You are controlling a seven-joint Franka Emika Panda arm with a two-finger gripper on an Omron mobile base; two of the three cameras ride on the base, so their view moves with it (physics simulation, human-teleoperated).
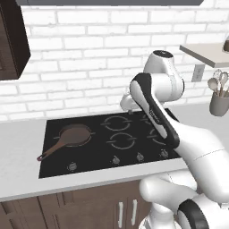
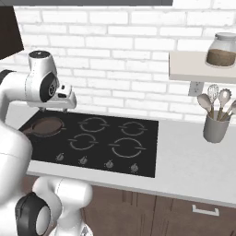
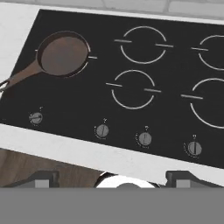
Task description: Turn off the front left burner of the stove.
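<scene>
Nearest the viewer, dark wood cabinet doors (image 1: 89,205) sit under a pale grey countertop (image 1: 22,134). Set into it is the stove (image 1: 58,167), a wide flat black glass cooktop with a row of small grey knobs (image 3: 102,130) along its front edge. The single left burner (image 3: 90,52), a grey broken-line ring set apart on the left, lies under a round brown frying pan (image 3: 62,54) whose long handle points toward the stove's front left corner. Four more grey ring burners (image 3: 133,89) cluster to the right. The white arm's two-finger gripper (image 1: 129,109) hangs above the back of the stove, well clear of the knobs; its fingers are wide apart. Further right stands a grey utensil holder (image 2: 215,127) with spoons and a whisk. Behind is a white brick wall (image 2: 129,60), with a shelf carrying a glass jar (image 2: 224,50).
</scene>
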